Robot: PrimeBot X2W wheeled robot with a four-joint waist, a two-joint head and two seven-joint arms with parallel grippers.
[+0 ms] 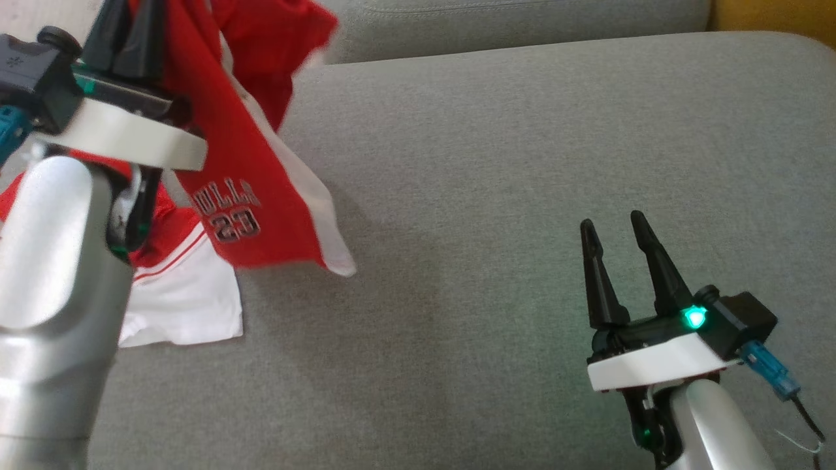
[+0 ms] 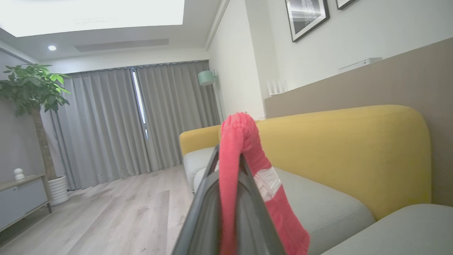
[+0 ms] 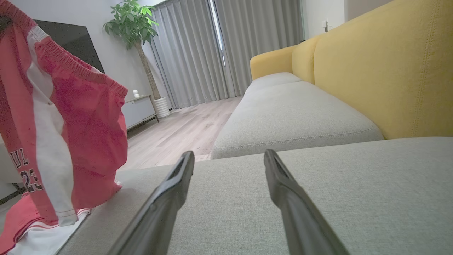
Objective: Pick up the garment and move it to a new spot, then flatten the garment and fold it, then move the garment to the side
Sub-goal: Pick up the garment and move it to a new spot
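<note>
My left gripper is clamped near the waistband of the red basketball shorts, which hang over the grey sofa cushion. My right gripper waits with fingers apart. The cloth looks light and limp, so I judge the waistband's free end the best second hold.

The garment, red shorts with white side stripes and a number 23 print, hangs lifted by its elastic waistband, a separate white-hemmed garment resting on the grey sofa cushion.
</note>
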